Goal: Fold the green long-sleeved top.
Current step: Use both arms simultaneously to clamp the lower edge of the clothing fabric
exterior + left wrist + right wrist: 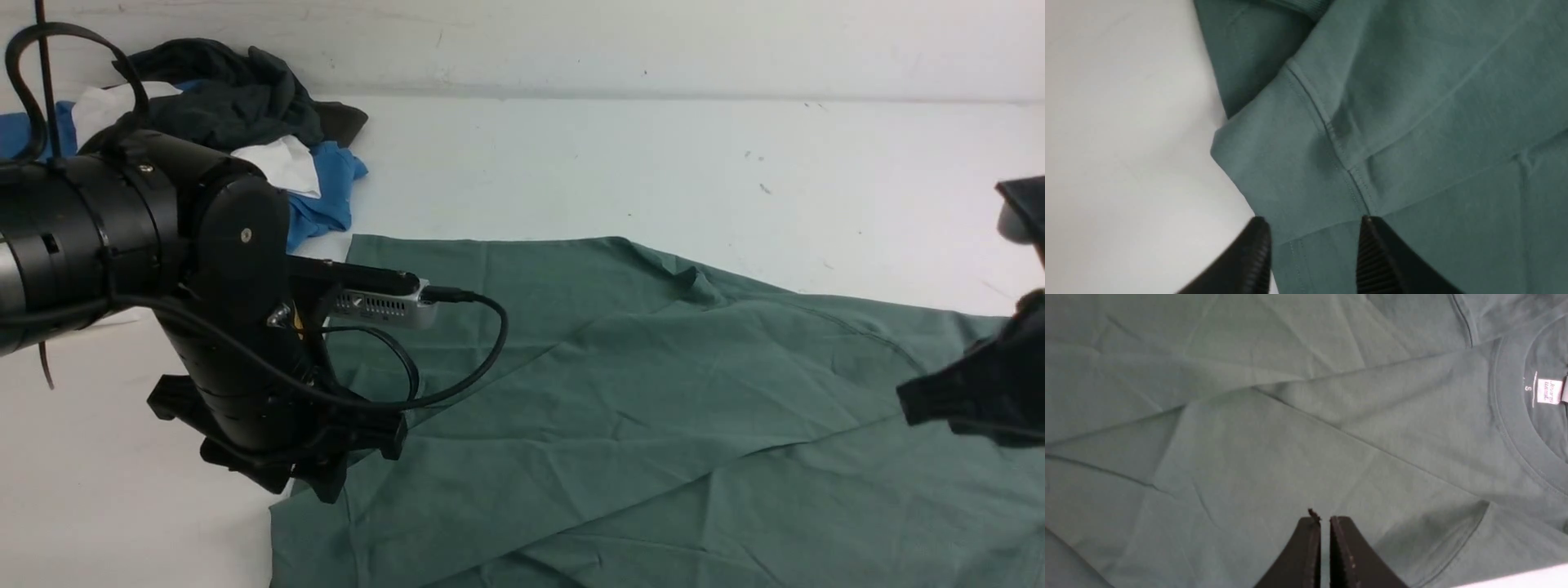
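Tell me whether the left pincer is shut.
No: the left pincer has its jaws standing apart, with the green long-sleeved top showing in the gap.

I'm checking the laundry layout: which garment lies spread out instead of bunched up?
The green long-sleeved top, spread across the near side of the table. The dark charcoal garment, white cloth and blue cloth sit heaped together at the far left.

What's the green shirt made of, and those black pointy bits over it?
The green top looks like soft, matte cotton knit: it creases and has stitched seams. The left tool has black fingers, ridged like rubber or plastic; I cannot tell which.
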Controlling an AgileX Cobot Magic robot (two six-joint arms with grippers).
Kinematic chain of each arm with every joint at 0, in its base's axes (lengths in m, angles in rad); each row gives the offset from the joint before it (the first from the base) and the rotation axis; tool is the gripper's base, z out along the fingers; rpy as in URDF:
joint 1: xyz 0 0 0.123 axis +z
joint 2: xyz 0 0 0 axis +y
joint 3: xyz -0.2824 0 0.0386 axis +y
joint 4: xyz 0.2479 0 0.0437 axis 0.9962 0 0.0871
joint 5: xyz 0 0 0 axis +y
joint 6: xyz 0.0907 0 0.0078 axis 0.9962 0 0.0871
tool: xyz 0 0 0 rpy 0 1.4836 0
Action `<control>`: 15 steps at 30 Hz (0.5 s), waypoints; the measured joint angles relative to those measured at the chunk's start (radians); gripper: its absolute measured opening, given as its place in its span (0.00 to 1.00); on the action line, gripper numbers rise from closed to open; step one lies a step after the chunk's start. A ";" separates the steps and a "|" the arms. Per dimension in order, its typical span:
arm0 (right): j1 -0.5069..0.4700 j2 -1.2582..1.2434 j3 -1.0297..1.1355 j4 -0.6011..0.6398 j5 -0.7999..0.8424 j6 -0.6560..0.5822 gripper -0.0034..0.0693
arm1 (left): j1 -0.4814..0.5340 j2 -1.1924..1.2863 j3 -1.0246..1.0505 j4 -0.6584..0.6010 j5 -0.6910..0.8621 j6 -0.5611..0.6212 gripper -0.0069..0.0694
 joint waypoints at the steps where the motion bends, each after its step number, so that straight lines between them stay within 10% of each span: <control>1: -0.016 0.012 -0.007 0.017 0.003 -0.010 0.09 | -0.002 0.000 0.000 -0.001 0.001 0.006 0.40; 6: -0.182 0.207 -0.213 0.235 0.049 -0.312 0.09 | -0.045 -0.013 0.000 -0.016 0.010 0.039 0.12; 15: -0.176 0.573 -0.564 0.279 -0.008 -0.427 0.18 | -0.059 -0.041 0.000 -0.038 -0.025 0.039 0.09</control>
